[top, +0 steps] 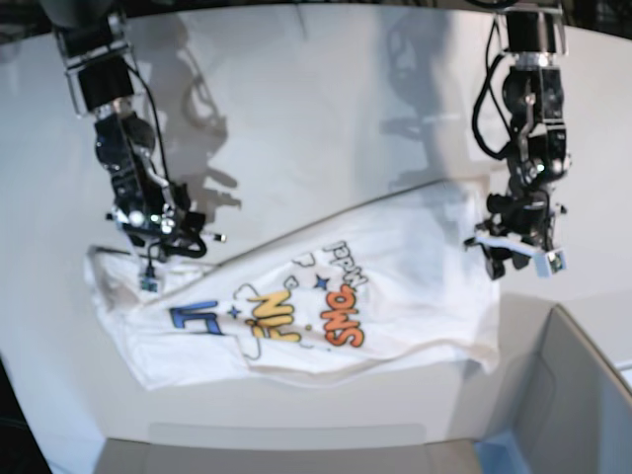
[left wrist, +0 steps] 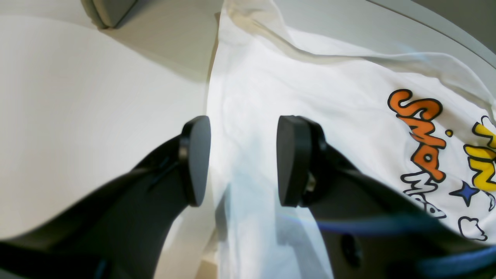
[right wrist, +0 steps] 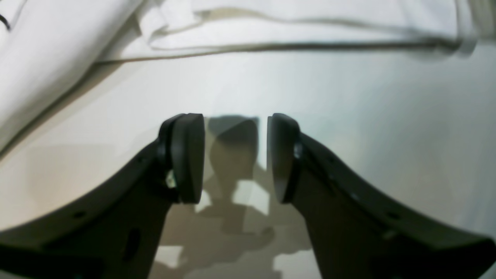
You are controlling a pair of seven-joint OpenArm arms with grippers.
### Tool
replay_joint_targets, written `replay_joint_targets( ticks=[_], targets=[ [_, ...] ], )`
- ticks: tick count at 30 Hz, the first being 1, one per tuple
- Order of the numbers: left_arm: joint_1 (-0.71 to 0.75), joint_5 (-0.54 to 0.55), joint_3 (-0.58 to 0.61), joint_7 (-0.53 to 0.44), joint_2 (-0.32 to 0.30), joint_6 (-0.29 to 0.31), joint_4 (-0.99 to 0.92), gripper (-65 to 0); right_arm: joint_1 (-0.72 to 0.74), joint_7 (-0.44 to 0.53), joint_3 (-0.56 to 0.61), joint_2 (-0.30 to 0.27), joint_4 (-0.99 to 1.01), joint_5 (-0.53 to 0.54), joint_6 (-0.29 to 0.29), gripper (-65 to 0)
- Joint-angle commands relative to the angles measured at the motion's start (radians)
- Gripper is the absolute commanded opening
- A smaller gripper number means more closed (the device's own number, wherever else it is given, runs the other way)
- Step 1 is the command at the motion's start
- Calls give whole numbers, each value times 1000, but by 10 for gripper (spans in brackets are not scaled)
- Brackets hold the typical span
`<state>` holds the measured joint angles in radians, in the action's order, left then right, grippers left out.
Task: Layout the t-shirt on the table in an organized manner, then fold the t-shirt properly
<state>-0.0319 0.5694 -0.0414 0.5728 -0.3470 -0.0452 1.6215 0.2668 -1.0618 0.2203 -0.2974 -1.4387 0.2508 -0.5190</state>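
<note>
The white t-shirt (top: pixel 415 267) lies spread on the white table (top: pixel 296 118), its blue, yellow and orange print (top: pixel 296 311) facing up. My left gripper (top: pixel 515 262) hangs at the shirt's right end. In the left wrist view it (left wrist: pixel 242 161) stands open over the shirt's (left wrist: pixel 310 97) side edge, with nothing pinched between its pads. My right gripper (top: pixel 148 265) is at the shirt's left end. The right wrist view shows it (right wrist: pixel 235 157) open over bare table (right wrist: pixel 348 116), with rumpled folds of the shirt (right wrist: pixel 58 38) just beyond its fingertips.
A grey box (top: pixel 578 395) with a blue corner (top: pixel 499 449) stands at the front right, close to the shirt's right end; a grey edge of it (left wrist: pixel 110 11) shows in the left wrist view. The table's curved rim (left wrist: pixel 445 35) runs past the shirt.
</note>
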Motion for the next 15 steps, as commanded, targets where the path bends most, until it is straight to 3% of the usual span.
replay_joint_targets(
  ticks=[1, 3, 11, 15],
  targets=[
    [-9, -2, -4, -26, -11, 3, 18, -383, 47, 12, -6, -4, 3, -37, 12, -373],
    [-7, -2, -4, -26, -11, 3, 18, -383, 75, 16, -8, 0, 42, -83, 44, -373],
    [-7, -2, -4, -26, -11, 3, 16, -383, 171, 19, -5, 2, 98, -198, 67, -373],
    [-10, -2, -4, -26, -11, 3, 16, -383, 207, 19, -5, 4, 157, -196, 155, -373]
  ],
)
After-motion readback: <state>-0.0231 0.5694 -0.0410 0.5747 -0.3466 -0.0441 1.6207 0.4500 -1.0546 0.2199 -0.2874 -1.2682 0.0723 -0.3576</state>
